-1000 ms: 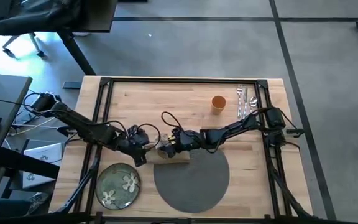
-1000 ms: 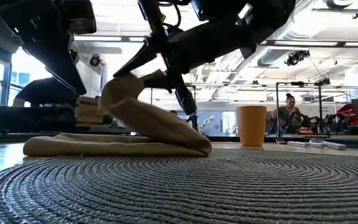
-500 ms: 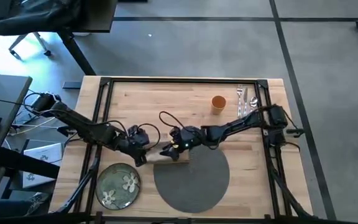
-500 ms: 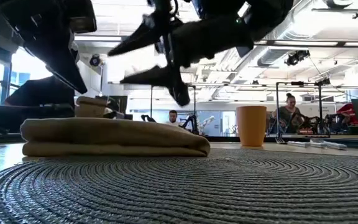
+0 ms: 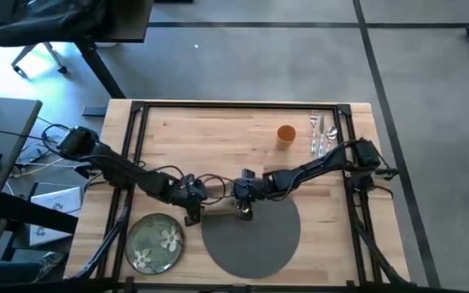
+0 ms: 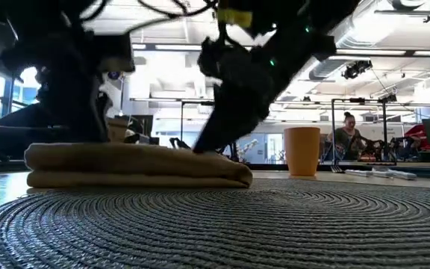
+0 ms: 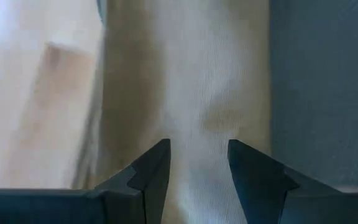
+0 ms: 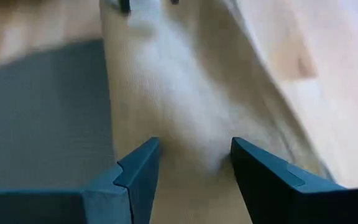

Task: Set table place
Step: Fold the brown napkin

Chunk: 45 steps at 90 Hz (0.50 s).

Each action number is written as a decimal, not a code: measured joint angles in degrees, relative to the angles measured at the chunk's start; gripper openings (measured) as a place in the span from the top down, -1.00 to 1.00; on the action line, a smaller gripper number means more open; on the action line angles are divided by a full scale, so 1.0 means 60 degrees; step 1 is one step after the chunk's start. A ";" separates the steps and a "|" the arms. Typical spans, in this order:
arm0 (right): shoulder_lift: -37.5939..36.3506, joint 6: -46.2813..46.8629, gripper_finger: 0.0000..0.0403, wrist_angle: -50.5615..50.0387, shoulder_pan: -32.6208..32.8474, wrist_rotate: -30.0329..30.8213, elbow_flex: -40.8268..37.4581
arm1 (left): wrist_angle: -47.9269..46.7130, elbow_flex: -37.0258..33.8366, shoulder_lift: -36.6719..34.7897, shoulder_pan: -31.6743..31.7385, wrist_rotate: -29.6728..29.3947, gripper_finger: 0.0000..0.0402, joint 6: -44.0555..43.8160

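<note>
Across the table, we see the folded napkin lying lengthwise along the placemat's far edge, directly beneath both parted, empty claws: left gripper over one end, right gripper over the other.

No legible text, labels, brand marks, numbers or signs on any surface, in any of the four views.
</note>
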 joint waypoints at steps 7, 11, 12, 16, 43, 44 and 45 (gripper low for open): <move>0.0076 -0.0014 0.10 -0.0624 0.0063 0.0308 0.0000 | -0.0362 0.0000 0.0309 -0.0083 0.0051 0.28 -0.0220; 0.0080 -0.0066 0.10 -0.0946 0.0080 0.0407 0.0000 | -0.0589 0.0000 0.0453 -0.0142 0.0050 0.28 -0.0306; 0.0080 -0.0076 0.10 -0.1006 0.0080 0.0408 0.0000 | -0.0640 0.0000 0.0488 -0.0156 0.0045 0.28 -0.0322; 0.0080 -0.0134 0.10 -0.1180 0.0080 0.0408 0.0001 | -0.0773 0.0027 0.0604 -0.0218 0.0009 0.28 -0.0374; -0.0089 -0.0246 0.10 -0.1949 0.0079 0.0290 0.0503 | -0.1498 0.0309 -0.0054 -0.0339 0.0013 0.28 -0.0862; -0.0110 -0.0246 0.10 -0.1996 0.0079 0.0281 0.0556 | -0.1459 0.0350 -0.0125 -0.0339 0.0010 0.28 -0.0865; -0.0132 -0.0246 0.10 -0.2036 0.0080 0.0270 0.0610 | -0.1406 0.0389 -0.0203 -0.0341 -0.0005 0.28 -0.0866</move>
